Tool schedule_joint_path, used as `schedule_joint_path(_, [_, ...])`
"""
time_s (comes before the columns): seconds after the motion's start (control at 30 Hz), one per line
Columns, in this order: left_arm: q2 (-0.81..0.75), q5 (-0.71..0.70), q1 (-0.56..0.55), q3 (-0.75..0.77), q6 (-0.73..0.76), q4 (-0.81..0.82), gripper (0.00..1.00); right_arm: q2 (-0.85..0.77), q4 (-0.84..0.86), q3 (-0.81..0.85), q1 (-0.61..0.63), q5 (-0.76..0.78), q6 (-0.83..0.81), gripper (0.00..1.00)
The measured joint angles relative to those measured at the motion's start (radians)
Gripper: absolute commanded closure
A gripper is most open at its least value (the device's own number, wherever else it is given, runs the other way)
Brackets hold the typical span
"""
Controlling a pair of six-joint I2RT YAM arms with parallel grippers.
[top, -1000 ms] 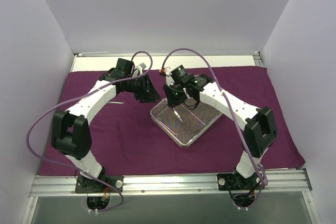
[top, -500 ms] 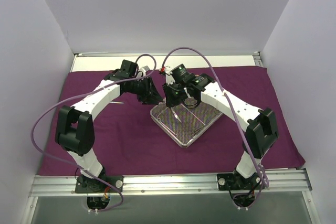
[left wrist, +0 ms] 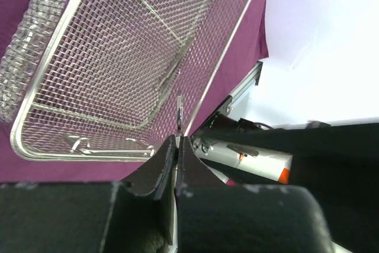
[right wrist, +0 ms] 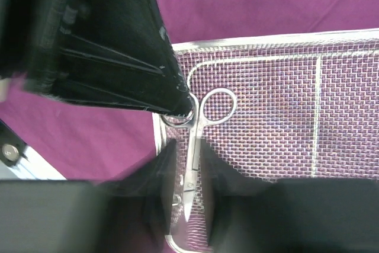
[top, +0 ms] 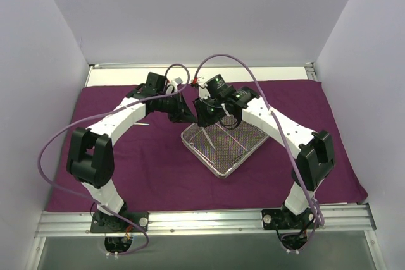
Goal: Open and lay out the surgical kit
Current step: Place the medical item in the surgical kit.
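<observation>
The dark purple cloth (top: 126, 162) lies spread over the table with the wire-mesh tray (top: 218, 172) on it at the centre. Both grippers meet above the tray's far left corner. My right gripper (right wrist: 187, 158) is opening around the blades of small silver scissors (right wrist: 192, 146), whose finger rings point away from it. My left gripper (top: 190, 117) comes in from the left and is shut on one ring; its fingertip (right wrist: 177, 102) covers that ring. In the left wrist view a thin metal edge (left wrist: 179, 111) sticks out of the shut left gripper (left wrist: 177, 140) above the tray (left wrist: 35, 69).
A thin silver instrument (top: 144, 124) lies on the cloth just right of the left forearm. Thin instruments (top: 234, 140) rest inside the tray. White walls close in the left, far and right sides. An aluminium rail (top: 202, 219) runs along the near edge.
My left gripper moved right to the right gripper and shut on the scissors' ring. The right gripper shifted slightly back and left, opening to release the scissors.
</observation>
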Motion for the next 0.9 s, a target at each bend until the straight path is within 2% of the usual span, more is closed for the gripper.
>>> schedule_joint_path(0.1, [-0.011,-0.009,0.013,-0.04,-0.001,0.026,0.98,0.002,-0.006,0.034,-0.004,0.01,0.011,0.57])
schedule_joint_path(0.2, [-0.059,-0.023,0.068,-0.122,-0.002,0.048,0.98,0.002,-0.008,0.054,-0.021,0.026,0.024,0.53])
schedule_joint_path(0.27, [-0.116,-0.026,0.138,-0.186,-0.004,0.071,0.98,0.002,-0.013,0.057,-0.043,0.041,0.03,0.53])
schedule_joint_path(0.4, [-0.26,-0.023,0.357,-0.293,0.004,0.125,0.98,0.002,-0.039,0.059,-0.089,0.067,0.036,0.52])
schedule_joint_path(0.53, [-0.345,-0.019,0.538,-0.343,0.036,0.166,0.98,0.002,-0.063,0.059,-0.117,0.081,0.036,0.52])
schedule_joint_path(0.9, [-0.389,-0.02,0.742,-0.641,0.005,0.35,0.98,0.002,-0.089,0.053,-0.117,0.07,0.035,0.52])
